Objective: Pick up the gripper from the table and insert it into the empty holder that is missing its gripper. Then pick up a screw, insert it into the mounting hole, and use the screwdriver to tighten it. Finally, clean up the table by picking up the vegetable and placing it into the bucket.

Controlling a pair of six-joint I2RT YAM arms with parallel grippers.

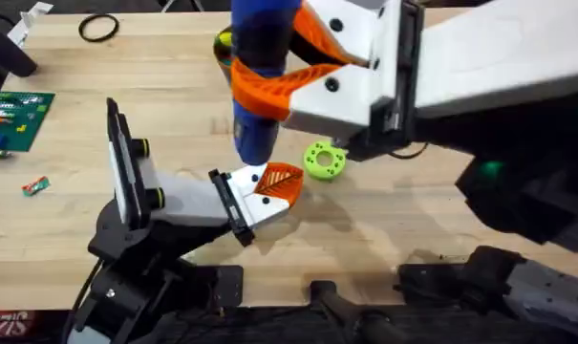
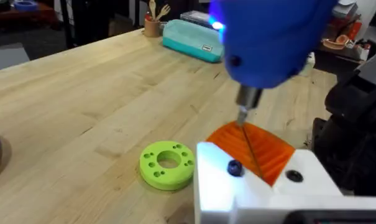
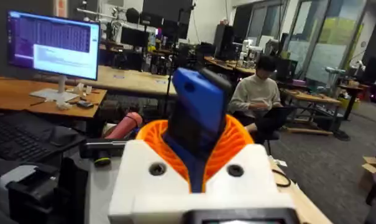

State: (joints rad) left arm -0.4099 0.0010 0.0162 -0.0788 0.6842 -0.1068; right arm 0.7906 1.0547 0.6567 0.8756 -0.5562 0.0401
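Screwdriver [image 1: 260, 72] first: I see it upright in my right gripper [image 1: 269, 81], whose orange fingers [image 1: 269, 91] wrap its blue body, its metal bit pointing down at the small orange gripper [image 1: 281, 182]. That gripper sits in the white holder [image 1: 188, 196] at the black plate (the bit's tip appears to touch it in the left wrist view, I can't be sure). A green disc [image 1: 324, 161] lies just beside. My left gripper is closed.
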